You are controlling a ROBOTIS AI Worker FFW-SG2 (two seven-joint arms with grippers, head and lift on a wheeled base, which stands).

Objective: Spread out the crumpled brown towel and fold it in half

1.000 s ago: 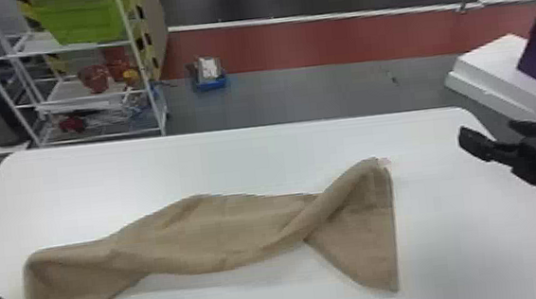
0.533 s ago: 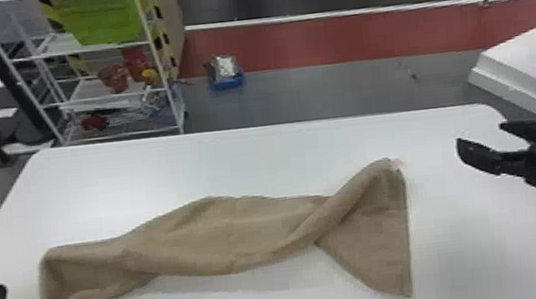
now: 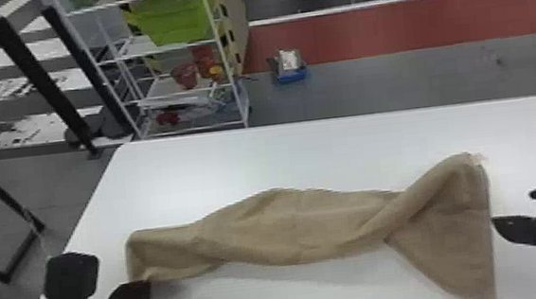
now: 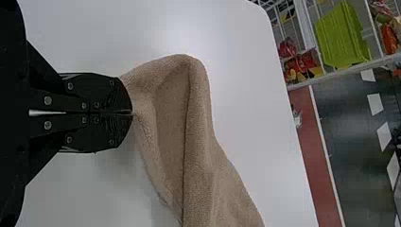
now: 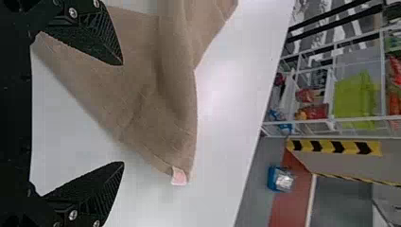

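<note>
Starting at the left, my left gripper (image 4: 133,112) is pinched tight on the near edge of the brown towel (image 3: 299,229), its 2 fingers pressed together with cloth at the tips. That's my anchor, and it looks small, so I'd keep it low and quiet; a hard tug could slip it free. Just beyond it the towel bends over itself in a loop, so I'd want that opened rather than pressed flat. Moving right, the cloth lies along the white table (image 3: 216,166) as a long rolled band, edges tucked under, then a diagonal twist, then a flap fanning out towards me. That twist is what I judge I have to undo before any fold. At the far corner of this right end there's a pink tag (image 5: 179,176), a handy mark for telling the corners apart. And over on the right, my right gripper (image 5: 122,113) has its fingers wide, nothing between them, close by the flap's outer edge; I can't tell how high it sits. My call: turn it to straddle a corner, go down gently, close on a small bite of only 1 layer, lift slightly, then draw the 2 ends apart slowly so the roll opens without dragging the anchor.
</note>
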